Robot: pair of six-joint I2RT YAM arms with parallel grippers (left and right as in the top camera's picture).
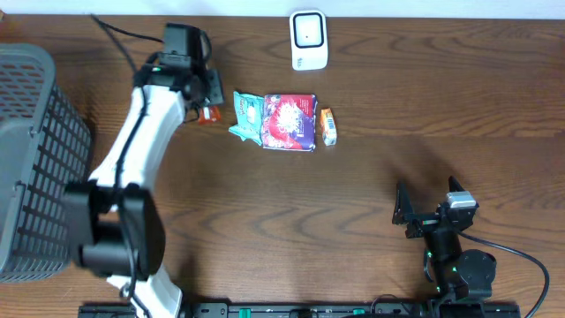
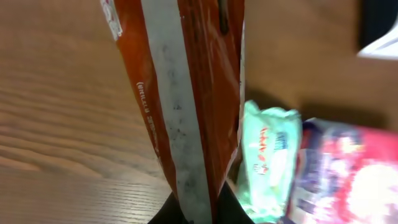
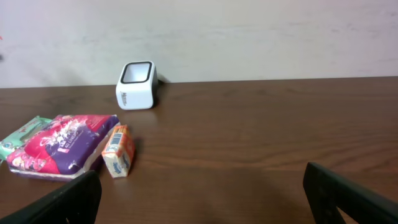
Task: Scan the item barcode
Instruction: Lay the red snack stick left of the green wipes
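Left wrist view: we see left gripper jaws clamped on orange packet, packet standing upright above table. Green pouch, red-purple pack just beside it. Overhead, we note right gripper jaws spread wide, holding nothing, well apart from white scanner at far edge.

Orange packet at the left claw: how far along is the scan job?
Done: the left claw is shut on the orange packet. In hand: the packet is held beside the green pack, apart from the white scanner. Left: setting it down beside the green pack. The right claw is open, holding nothing.
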